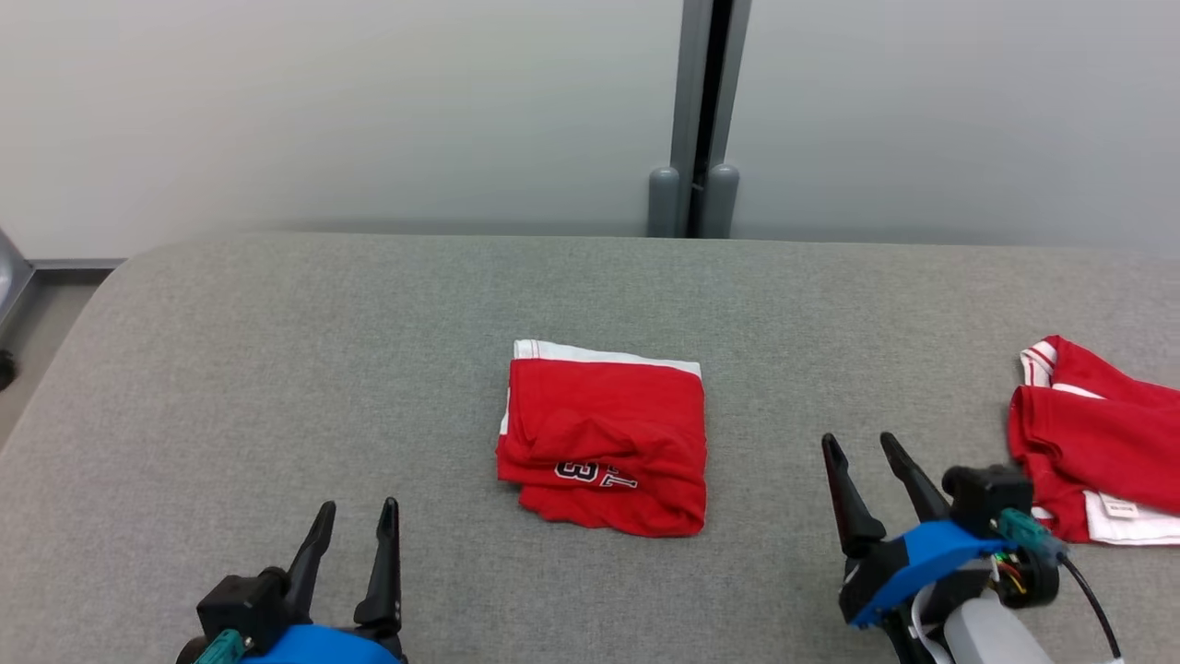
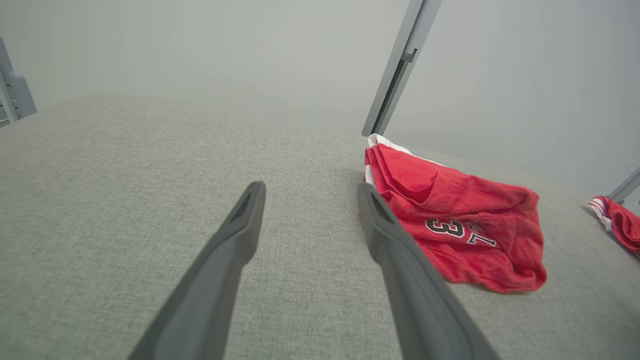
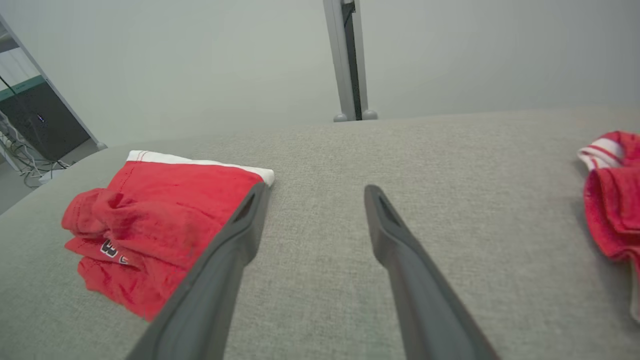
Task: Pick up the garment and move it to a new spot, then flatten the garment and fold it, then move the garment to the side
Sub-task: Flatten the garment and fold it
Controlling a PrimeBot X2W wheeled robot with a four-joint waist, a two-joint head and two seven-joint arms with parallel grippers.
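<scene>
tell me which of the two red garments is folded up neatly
The red garment in the middle of the grey table: a compact rectangle with a number print. The other red garment, at the right edge, is folded less neatly.

Table [image 1: 277, 369]: grey woven cloth top in front of me, far-left corner rounded.
Folded garment [image 1: 604, 443]: red, with a white band along its far side and number print toward its near edge. It lies at the table's middle, clear of every edge.
Second garment [image 1: 1097, 452]: red and white, rumpled, on the table's right side, well apart from the neatly folded one.
</scene>
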